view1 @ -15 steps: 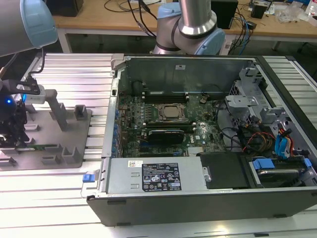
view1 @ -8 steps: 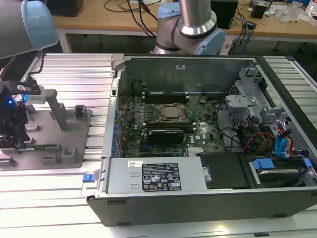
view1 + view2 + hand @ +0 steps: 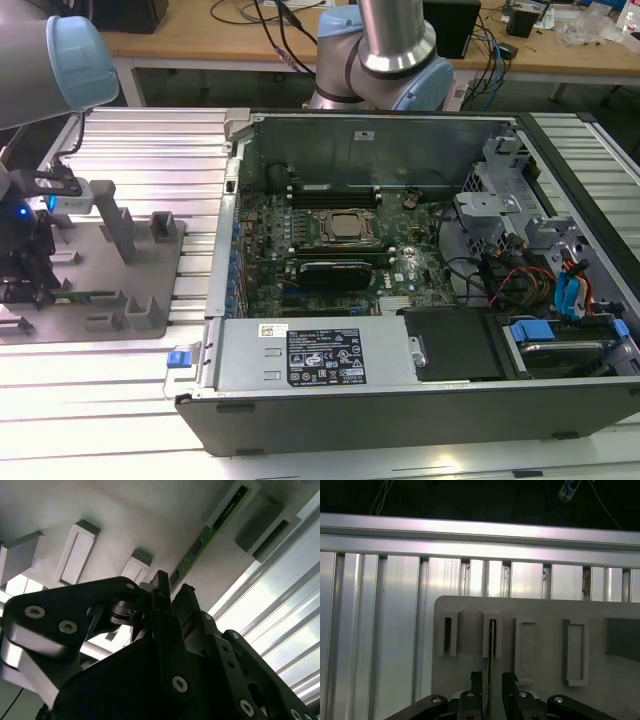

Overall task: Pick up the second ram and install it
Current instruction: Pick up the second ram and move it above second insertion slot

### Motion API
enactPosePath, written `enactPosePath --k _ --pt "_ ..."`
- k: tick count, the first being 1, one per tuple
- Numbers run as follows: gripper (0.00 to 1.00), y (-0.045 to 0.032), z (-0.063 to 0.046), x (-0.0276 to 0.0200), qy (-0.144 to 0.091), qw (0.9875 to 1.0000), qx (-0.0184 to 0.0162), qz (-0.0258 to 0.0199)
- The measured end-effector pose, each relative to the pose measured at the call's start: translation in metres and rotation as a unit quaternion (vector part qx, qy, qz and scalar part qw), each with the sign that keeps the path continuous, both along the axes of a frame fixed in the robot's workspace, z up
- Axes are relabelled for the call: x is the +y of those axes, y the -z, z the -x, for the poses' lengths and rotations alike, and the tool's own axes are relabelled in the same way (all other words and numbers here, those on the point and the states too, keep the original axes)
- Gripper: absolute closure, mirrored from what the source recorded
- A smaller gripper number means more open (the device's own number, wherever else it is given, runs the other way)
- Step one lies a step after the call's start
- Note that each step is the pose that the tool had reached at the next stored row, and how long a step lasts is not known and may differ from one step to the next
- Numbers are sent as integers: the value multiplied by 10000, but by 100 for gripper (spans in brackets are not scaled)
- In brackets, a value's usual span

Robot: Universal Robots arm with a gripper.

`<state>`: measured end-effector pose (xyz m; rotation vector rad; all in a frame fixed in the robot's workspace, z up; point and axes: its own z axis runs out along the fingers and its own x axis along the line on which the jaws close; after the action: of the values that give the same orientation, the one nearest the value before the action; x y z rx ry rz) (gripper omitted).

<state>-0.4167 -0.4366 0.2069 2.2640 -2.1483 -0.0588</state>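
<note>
My hand (image 3: 491,677) is released, with one jaw on each side of the second ram (image 3: 491,640). The ram stands on its edge in a slot of the grey holder tray (image 3: 545,607).

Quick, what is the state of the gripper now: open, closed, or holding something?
Gripper: open, straddling the second ram that stands in the grey holder tray, not yet clamped on it.

Exterior view high, wide, over computer case (image 3: 420,415); both wrist views close behind gripper (image 3: 491,676), facing holder tray (image 3: 545,607).
</note>
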Motion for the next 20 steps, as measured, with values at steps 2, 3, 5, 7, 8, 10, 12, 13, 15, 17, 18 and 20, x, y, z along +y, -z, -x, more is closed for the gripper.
enactPosePath --k 2,3,5,7,8,10,12,13,15,17,18,20 --pt "72 3 0 39 0 10000 -1 4" --pt "72 3 0 39 -1 10000 -1 5" --pt "72 3 0 40 0 10000 -1 5" --pt "81 3 0 40 0 10000 -1 5" --pt "81 3 0 40 0 10000 -1 5" --pt "81 3 0 40 0 10000 0 5" --pt "81 3 0 26 0 10000 -1 5" --pt "81 3 0 19 -1 10000 0 5" --pt "81 2 0 10 0 10000 0 5" --pt "81 3 0 9 0 10000 -1 4" --pt "81 3 0 7 0 10000 -1 5" --pt "81 -4 0 7 0 10000 0 5"
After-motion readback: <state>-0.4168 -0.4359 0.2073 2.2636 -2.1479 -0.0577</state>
